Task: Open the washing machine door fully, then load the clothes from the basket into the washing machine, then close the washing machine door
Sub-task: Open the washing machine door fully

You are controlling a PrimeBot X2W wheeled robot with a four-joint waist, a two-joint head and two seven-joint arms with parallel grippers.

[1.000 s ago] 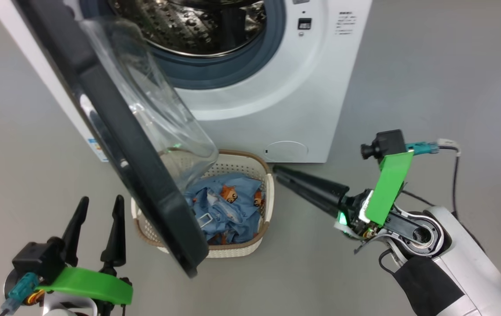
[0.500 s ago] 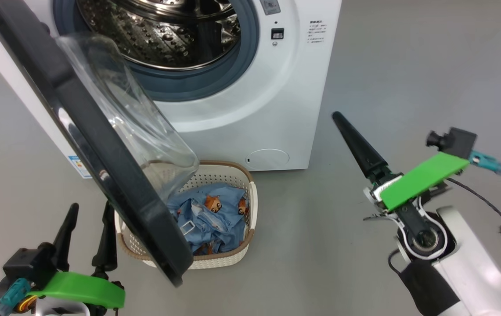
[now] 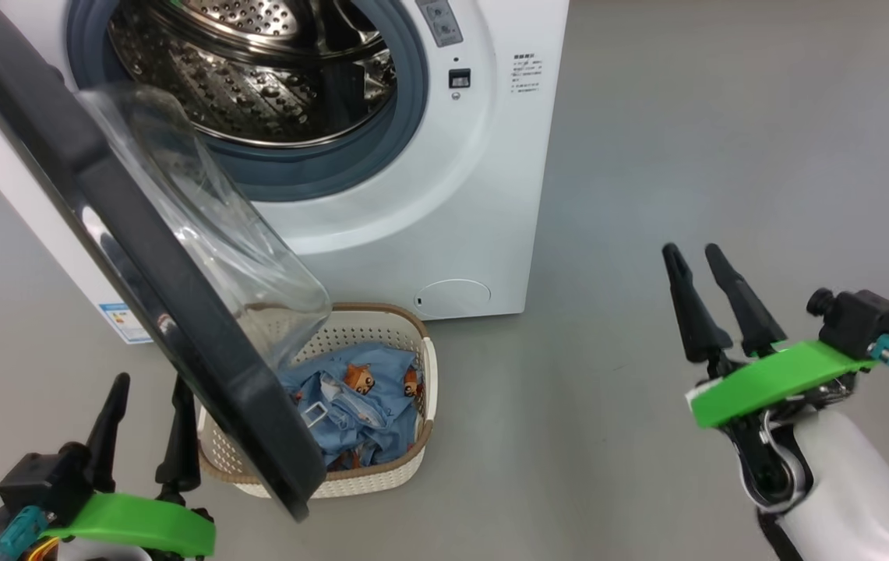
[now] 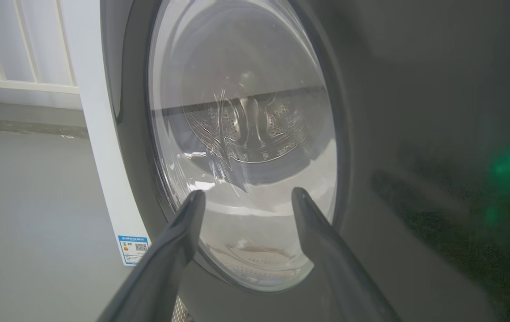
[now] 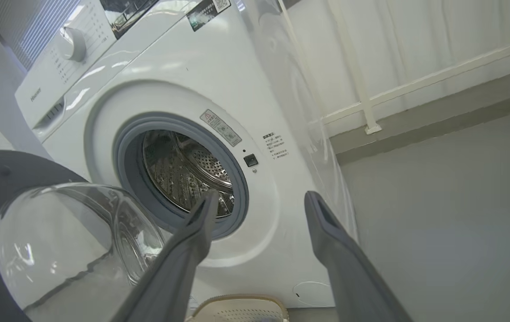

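Two grippers seen with fingers spread, nothing held: left gripper (image 3: 149, 382) just beside washing machine door (image 3: 140, 257), right gripper (image 3: 692, 251) well apart, over floor (image 3: 686, 140). Door found open, drum (image 3: 257, 78) of washing machine (image 3: 452, 218) exposed. Clothes (image 3: 362, 397) piled in basket (image 3: 382, 479), placed under door's glass bowl.

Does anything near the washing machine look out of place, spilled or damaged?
One thing: the open door seems to hang over the basket. From the head view, its rim and glass bowl hide the left part of the basket and some of the clothes, which may hinder reaching in. Nothing looks spilled or broken.
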